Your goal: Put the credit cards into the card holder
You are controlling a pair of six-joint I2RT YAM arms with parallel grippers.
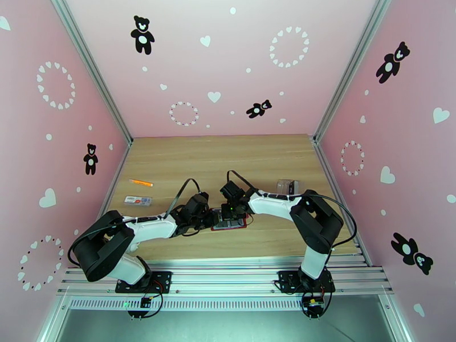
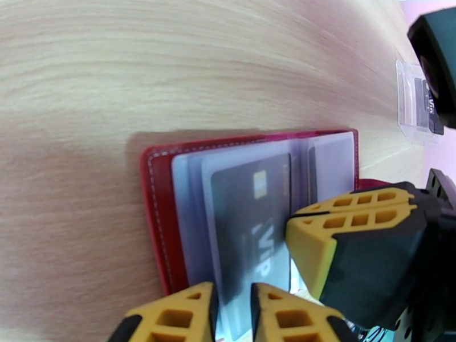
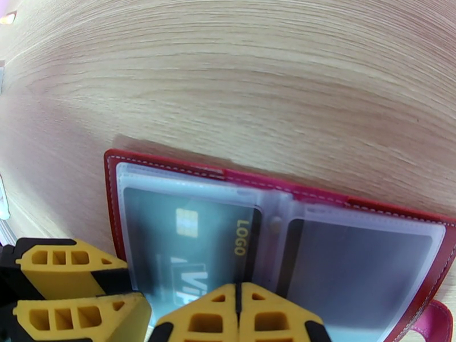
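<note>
Progress is being judged as partial: approx. one card in, more left. Small dark-red leather-like card holder (image 2: 162, 223) is being held open flat on light wooden table (image 2: 171, 64), lower centre of left wrist view, w/ its grey transparent sleeves facing up. Dark credit card w/ chip and "VIP" lettering (image 2: 251, 223) is being seated in the left-hand sleeve. Most of it is being covered by plastic already, but its near end is being hidden at bottom of frame, so full insertion cannot be confirmed. Left gripper (image 2: 232, 293) is being shown at bottom edge w/ fingers a little apart and card/sleeve visible in the gap; whether anything is being pinched cannot be told. Right gripper (image 3: 239, 297), bottom centre of right wrist view, is being held fully closed on nothing, tips apparently being pressed near the holder's spine. Greyish panel (image 3: 359, 252) in the right-hand sleeve may be a 2nd card, unclear. Clear plastic case (image 2: 413, 104), upper right of left wrist view, well apart from the holder, is being seen w/ another dark card (image 2: 424, 109) inside, so at least that one is prob. being left to do.
</note>
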